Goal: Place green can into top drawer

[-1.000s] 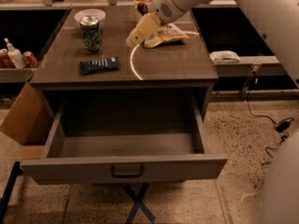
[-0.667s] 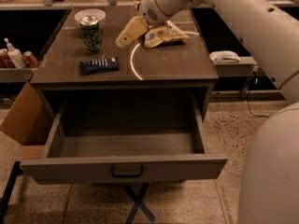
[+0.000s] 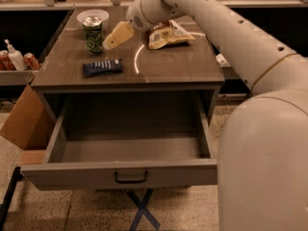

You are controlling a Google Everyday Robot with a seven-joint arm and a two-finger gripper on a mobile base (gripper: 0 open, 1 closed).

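End effector (image 3: 108, 43) just beside green can (image 3: 93, 34)

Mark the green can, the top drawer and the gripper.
green can (image 3: 93, 36): camera view, middle of its patterned side.
top drawer (image 3: 72, 173): camera view, left part of its front panel.
gripper (image 3: 109, 43): camera view, its tip, just right of the green can.

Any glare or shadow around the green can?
Camera view: a bright curved glare streak marks the tabletop, clear of the green can; the end effector, just beside the can, is evenly lit; the back of the open top drawer is shadowed.
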